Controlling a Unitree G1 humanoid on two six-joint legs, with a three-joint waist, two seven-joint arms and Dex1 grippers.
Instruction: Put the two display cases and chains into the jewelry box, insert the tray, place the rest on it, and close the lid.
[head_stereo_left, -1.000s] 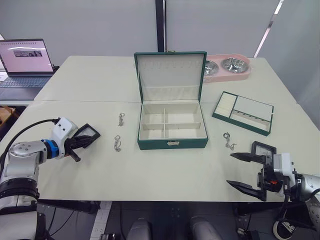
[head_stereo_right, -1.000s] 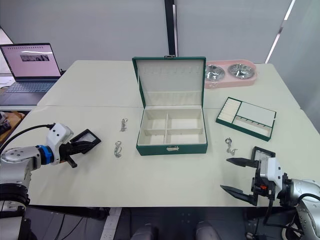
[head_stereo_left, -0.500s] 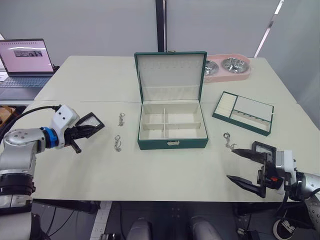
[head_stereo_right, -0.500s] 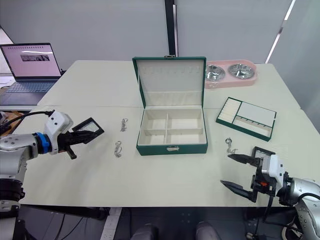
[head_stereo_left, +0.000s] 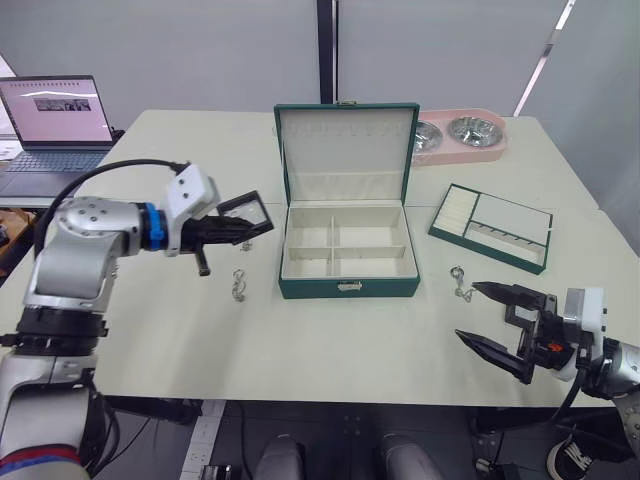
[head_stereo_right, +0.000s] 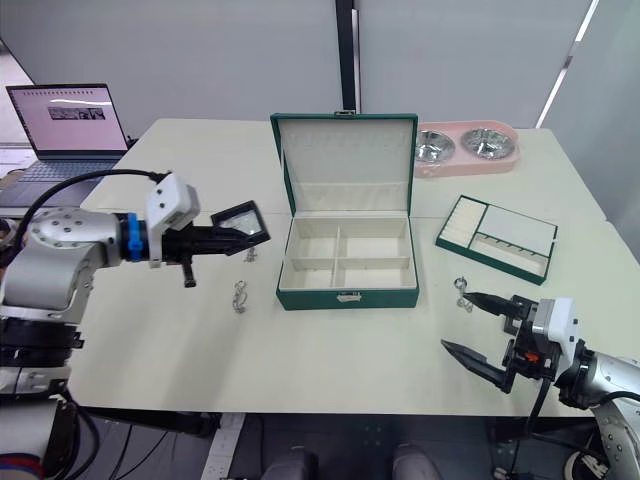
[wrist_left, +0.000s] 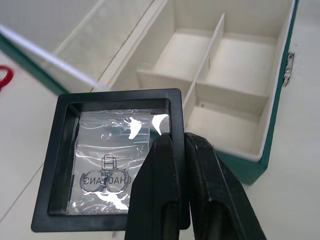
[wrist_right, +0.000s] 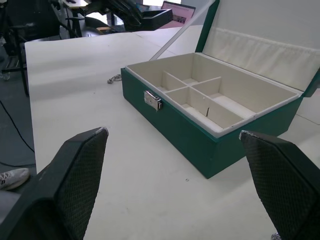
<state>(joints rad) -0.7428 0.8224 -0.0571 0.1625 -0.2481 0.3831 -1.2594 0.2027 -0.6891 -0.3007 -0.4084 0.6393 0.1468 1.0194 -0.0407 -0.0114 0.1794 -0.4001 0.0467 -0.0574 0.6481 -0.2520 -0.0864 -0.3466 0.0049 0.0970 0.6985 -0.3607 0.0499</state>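
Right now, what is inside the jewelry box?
The jewelry box holds nothing: all four cream compartments are bare. The left end effector holds a display case beside it.

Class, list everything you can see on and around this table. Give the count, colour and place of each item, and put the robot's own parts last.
table: one, cream, under everything.
jewelry box: one, dark green with cream lining, table centre, compartments empty.
lid: one, green and cream, standing open at the back of the box.
tray: one, green and cream, right of the box.
chains: three, silver; two left of the box, one right.
display cases: two, black frames; one held above the table left of the box, one on the table front right by the right gripper.
pet bowl: one, pink, back right.
laptop: one, back left.
left gripper: shut on the case.
right gripper: open, front right.
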